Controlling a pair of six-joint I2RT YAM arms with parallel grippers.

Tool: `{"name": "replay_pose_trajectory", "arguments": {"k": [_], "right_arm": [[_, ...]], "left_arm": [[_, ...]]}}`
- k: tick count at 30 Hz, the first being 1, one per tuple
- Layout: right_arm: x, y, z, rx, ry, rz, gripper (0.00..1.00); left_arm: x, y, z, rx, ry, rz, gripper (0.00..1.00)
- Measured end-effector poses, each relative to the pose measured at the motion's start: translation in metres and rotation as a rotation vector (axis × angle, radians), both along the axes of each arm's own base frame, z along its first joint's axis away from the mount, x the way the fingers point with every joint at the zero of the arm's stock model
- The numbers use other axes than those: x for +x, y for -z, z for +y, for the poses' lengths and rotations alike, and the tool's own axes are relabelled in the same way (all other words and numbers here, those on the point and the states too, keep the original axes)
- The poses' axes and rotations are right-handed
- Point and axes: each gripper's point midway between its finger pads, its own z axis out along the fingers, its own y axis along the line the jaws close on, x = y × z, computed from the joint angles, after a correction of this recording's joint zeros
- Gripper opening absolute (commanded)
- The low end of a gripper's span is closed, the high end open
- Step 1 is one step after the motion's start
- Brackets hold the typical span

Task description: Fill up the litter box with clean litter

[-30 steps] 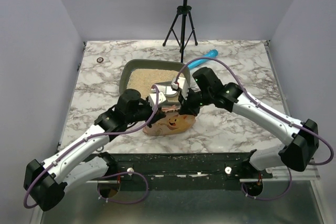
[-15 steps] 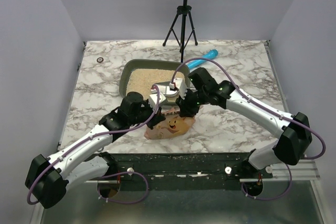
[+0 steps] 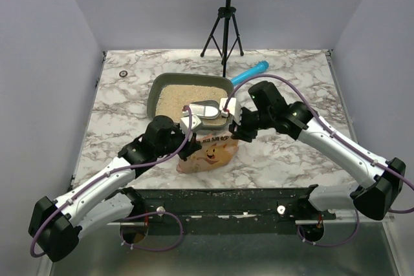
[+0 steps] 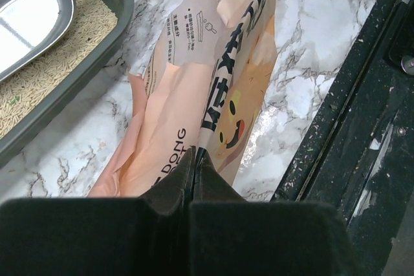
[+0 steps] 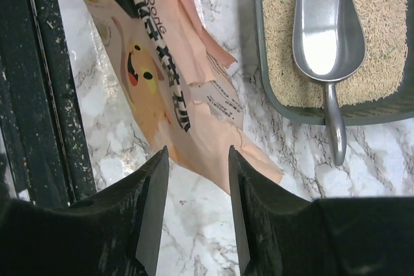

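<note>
- My left tool (image 4: pixel 194 182) is pressed together on a thin fold of the orange-pink crinkly plastic bag (image 4: pixel 194 88), pinching it at the top edge.
- My right tool (image 5: pixel 197 159) has its jaws apart with nothing clamped between them. It hovers over the bag's far corner.
- The shallow dark grey-green plastic litter box (image 3: pixel 153 92) sits mid-counter, just beyond the bag. Its rounded, flared rim lies close beside the bag's top edge.
- The pale beige, sand-like clean litter (image 5: pixel 381 43) covers the tray floor in a fairly even, grainy layer.
- A small silver metal scoop (image 5: pixel 326 30) lies on the granules, with its handle reaching over the right rim onto the marble-patterned counter (image 5: pixel 362 179).
- The bag is held up by its top edge in my left tool, creased and glossy, and I judge there is little left inside.
- I judge the filling to be largely done, and the step in hand is gripping the bag's top edge again with my right tool.
- To let go of the bag, my left tool would need to part and lift straight off, so the thin film does not drag or spill stray grains.
- If more litter is wanted, I would need a fresh two-sided grip on the bag's mouth, since the film is limp and slippery.
</note>
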Motion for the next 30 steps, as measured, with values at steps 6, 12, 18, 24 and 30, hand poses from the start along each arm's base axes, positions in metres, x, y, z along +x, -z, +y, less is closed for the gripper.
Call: {"name": "replay_pose_trajectory", "arguments": {"k": [6, 12, 18, 24, 30], "right_arm": [[0.006, 0.004, -0.009, -0.008, -0.077, -0.048, 0.49], [0.007, 0.014, -0.003, 0.001, -0.152, -0.028, 0.48], [0.002, 0.029, 0.006, 0.007, -0.220, 0.020, 0.48], [-0.001, 0.052, 0.008, 0.005, -0.240, 0.063, 0.47], [0.003, 0.064, 0.008, 0.013, -0.235, 0.102, 0.27]], "left_arm": [[-0.002, -0.001, 0.004, 0.000, -0.013, -0.002, 0.00], [-0.002, -0.001, 0.005, 0.001, -0.020, -0.001, 0.00], [-0.002, -0.001, 0.005, 0.000, -0.020, -0.001, 0.00], [-0.002, 0.000, 0.005, 0.000, -0.021, 0.002, 0.00], [-0.002, 0.000, 0.005, 0.000, -0.021, 0.002, 0.00]]}}
